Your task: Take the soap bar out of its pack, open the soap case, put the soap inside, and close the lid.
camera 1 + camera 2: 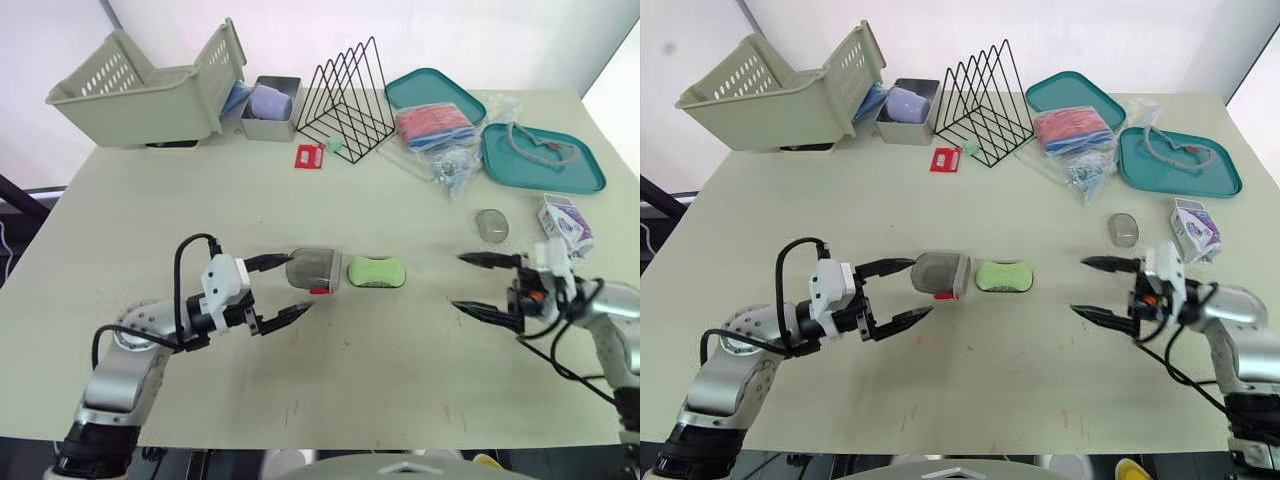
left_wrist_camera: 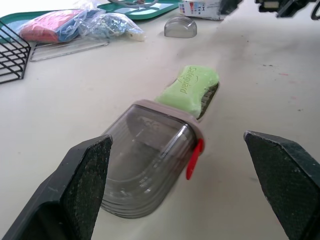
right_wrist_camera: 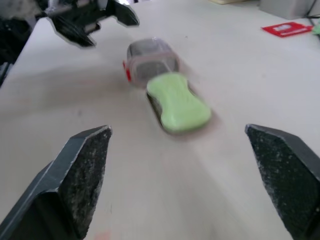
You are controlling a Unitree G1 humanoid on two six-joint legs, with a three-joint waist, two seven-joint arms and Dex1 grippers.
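A green soap bar lies on a dark tray piece at mid-table. A smoky grey soap case shell with a red latch lies on its side, butted against the soap's left end. My left gripper is open, its fingers either side of the shell's left end without touching it, as the left wrist view shows the shell and the soap. My right gripper stands open to the right of the soap, apart from it. The white and purple soap pack lies at the right edge.
A small clear dome-shaped piece lies near the pack. At the back stand a green basket, a metal tin, a black wire rack, a red card, two teal trays and plastic bags.
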